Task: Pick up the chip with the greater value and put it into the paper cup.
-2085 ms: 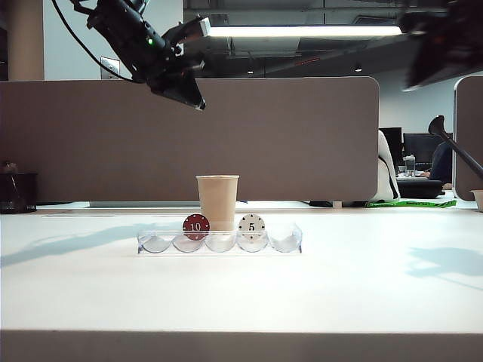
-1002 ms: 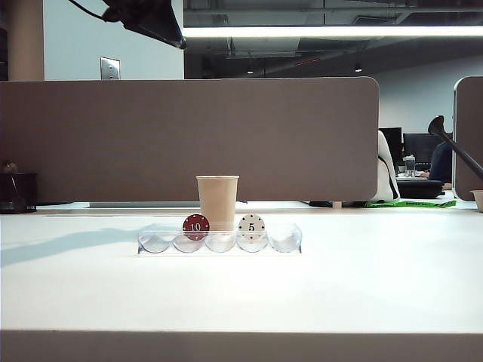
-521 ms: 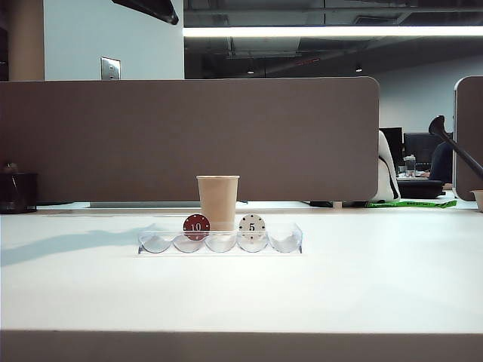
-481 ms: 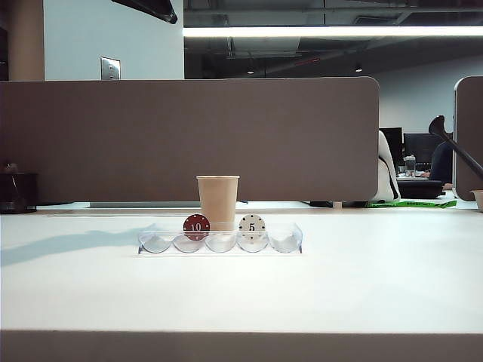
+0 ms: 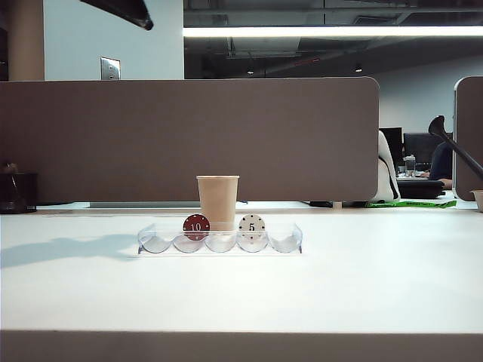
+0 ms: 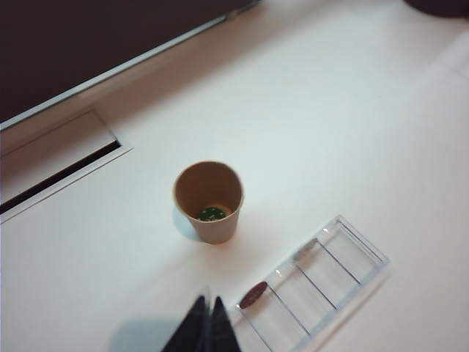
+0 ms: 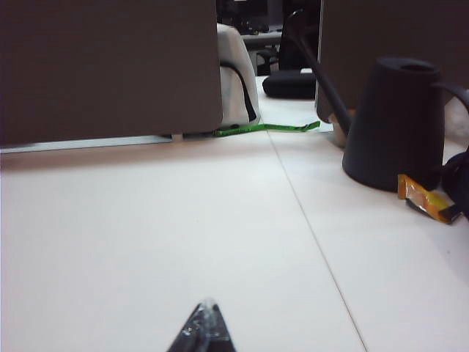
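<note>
Open-plan office. Grey fabric partition panel along the far edge of a white desk, second panel at the right. Beyond them, dark monitors and what looks like an office chair, blurred. Exposed ceiling with a long fluorescent strip light. Wall switch plate. Cable slot near the desk's far edge, in the left wrist view.
</note>
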Controlling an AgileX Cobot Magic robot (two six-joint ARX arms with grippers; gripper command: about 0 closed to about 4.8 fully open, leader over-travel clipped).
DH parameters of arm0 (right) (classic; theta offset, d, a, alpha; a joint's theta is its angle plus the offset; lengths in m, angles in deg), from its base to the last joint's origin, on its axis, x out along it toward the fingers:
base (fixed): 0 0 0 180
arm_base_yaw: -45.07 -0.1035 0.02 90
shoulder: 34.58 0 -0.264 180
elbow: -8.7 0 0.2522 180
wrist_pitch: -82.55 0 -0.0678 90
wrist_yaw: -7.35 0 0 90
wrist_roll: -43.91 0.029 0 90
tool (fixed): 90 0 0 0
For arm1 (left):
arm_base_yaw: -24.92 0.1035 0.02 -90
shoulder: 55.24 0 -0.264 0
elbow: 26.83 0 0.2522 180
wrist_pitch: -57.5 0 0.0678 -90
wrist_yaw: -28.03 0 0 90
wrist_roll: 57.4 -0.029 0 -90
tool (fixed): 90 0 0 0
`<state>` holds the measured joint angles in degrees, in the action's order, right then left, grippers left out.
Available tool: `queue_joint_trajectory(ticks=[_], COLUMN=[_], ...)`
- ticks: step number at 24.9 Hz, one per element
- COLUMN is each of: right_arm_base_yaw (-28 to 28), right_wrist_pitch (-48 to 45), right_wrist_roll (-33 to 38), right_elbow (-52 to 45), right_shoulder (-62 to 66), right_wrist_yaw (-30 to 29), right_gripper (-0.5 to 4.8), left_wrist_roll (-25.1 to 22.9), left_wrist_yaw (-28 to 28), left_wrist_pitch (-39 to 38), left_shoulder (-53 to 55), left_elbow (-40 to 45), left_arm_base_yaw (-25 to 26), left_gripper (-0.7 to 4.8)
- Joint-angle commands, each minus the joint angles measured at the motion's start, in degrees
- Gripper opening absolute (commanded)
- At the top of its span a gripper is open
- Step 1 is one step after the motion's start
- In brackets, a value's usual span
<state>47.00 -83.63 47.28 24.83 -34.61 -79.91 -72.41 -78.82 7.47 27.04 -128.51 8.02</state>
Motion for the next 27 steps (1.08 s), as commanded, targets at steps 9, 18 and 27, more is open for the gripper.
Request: queue_joint_trajectory(ticks=[9, 18, 27], right_arm_base_yaw=[2.27, 2.6, 2.51], right_wrist_pitch=[-2.93, -4.87, -5.05], right_wrist_roll=[2.27, 0.9, 0.92], right_elbow=[-1.6, -2.03, -2.03], right_shoulder=[-0.07, -0.07, -0.07], right_wrist_yaw=[1.99, -6.16, -8.76], right_gripper=[-0.05, -0.05, -0.05], left_wrist_roll=[5.88, 9.4, 9.79], left_wrist_yaw=[6.56, 13.62, 17.59], left_wrist_pitch=[14.93, 20.5, 23.71], left_shoulder=[-16.92, -33.75, -52.52], left_elbow=[23.43, 39.32, 53.79], left_arm_base_yaw=[-0.09, -0.11, -0.11], left_gripper=[-0.05, -0.06, -0.06])
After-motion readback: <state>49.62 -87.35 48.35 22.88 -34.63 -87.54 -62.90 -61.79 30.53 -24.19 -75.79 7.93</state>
